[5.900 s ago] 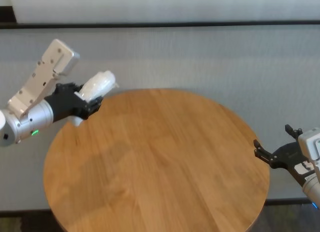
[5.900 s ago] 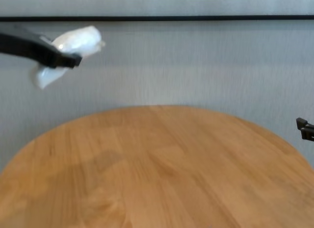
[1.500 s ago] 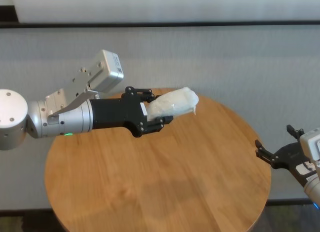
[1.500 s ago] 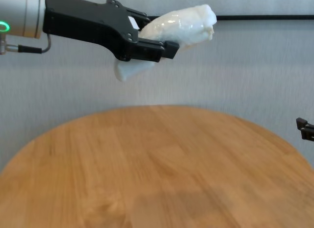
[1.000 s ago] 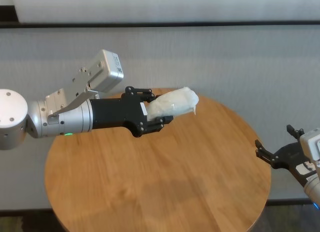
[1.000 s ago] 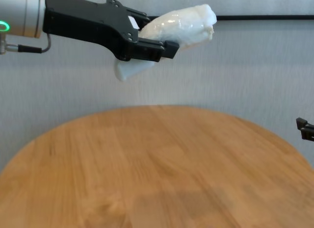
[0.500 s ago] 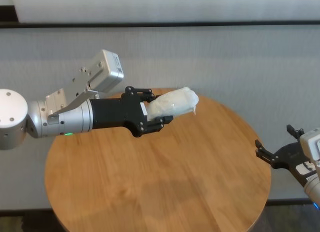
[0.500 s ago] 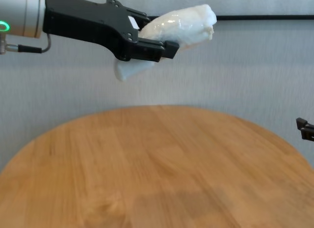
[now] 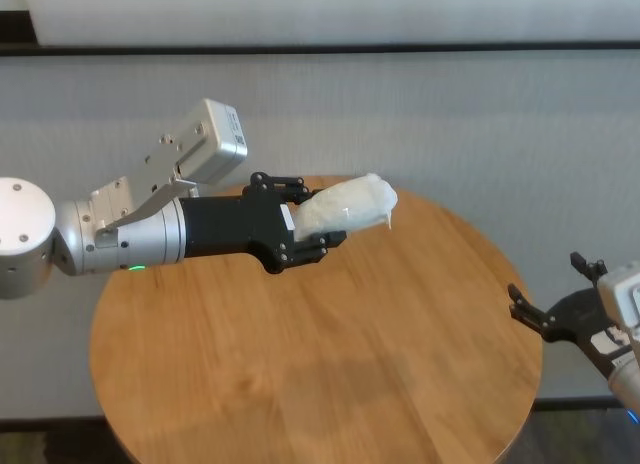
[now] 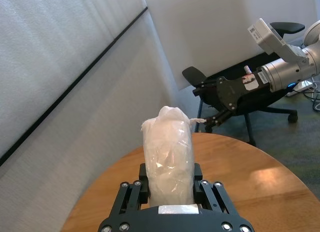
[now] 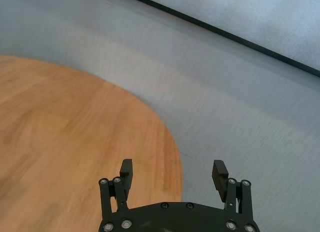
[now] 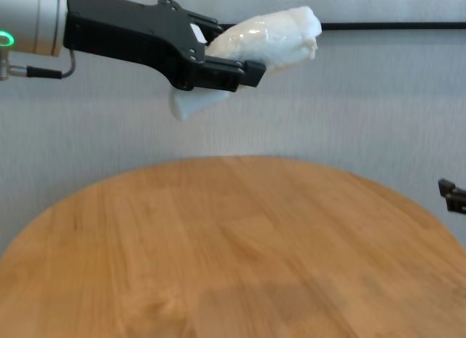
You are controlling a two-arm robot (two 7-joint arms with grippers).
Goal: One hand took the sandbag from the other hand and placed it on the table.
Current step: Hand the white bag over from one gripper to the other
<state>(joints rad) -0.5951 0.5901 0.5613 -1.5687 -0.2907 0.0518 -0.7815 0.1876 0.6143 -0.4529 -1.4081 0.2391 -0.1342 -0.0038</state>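
Head view: the left tool (image 9: 305,222) reaches out over the far left part of the round wooden table (image 9: 400,364), its jaws clamped on the sandbag (image 9: 345,206), which is held up in the air and juts past the fingertips toward the table's right side. The right tool (image 9: 555,304) hangs just off the table's right edge, its fingers spread wide and holding nothing.

Left wrist view: the sandbag (image 10: 168,159) stands between the closed fingers (image 10: 131,192) of the left tool (image 10: 170,191), its shiny wrap ending in a small twisted tip. Beyond it, past the table (image 10: 250,177), the right tool (image 10: 207,104) shows with a red-and-white sticker on its body, in front of an office chair (image 10: 260,99).

Right wrist view: the right tool (image 11: 174,173) has both fingers well apart, empty, poised beside the table's (image 11: 65,132) curved edge.

Chest view: the left tool (image 12: 233,72) grips the sandbag (image 12: 269,39) high above the table (image 12: 233,265); only a tip of the right tool (image 12: 453,194) shows at the right edge.
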